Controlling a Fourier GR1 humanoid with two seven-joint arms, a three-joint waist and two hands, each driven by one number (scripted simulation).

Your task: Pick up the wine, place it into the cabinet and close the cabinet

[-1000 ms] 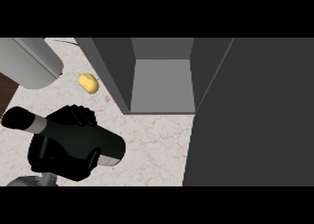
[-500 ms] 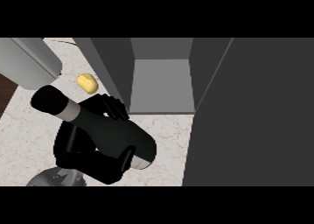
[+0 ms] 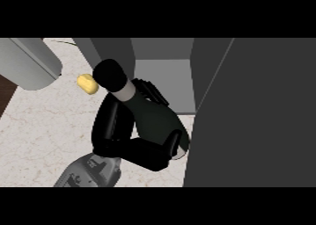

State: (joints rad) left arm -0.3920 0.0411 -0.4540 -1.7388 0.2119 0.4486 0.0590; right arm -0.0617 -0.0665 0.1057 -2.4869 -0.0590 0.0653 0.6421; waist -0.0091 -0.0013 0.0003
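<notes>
Wine bottle (image 3: 144, 112): being carried above the counter (image 3: 43, 127), neck pointing away, at the open cabinet (image 3: 160, 83) mouth; one hand (image 3: 131, 147), side unclear, curling around its body; placing and door-closing remaining.

Kitchen: marble counter (image 3: 43, 132), grey cabinet (image 3: 251, 110).

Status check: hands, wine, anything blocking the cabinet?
Left hand curled round wine bottle, neck up and to the left. Right hand not seen. Yellow item beside the opening.
</notes>
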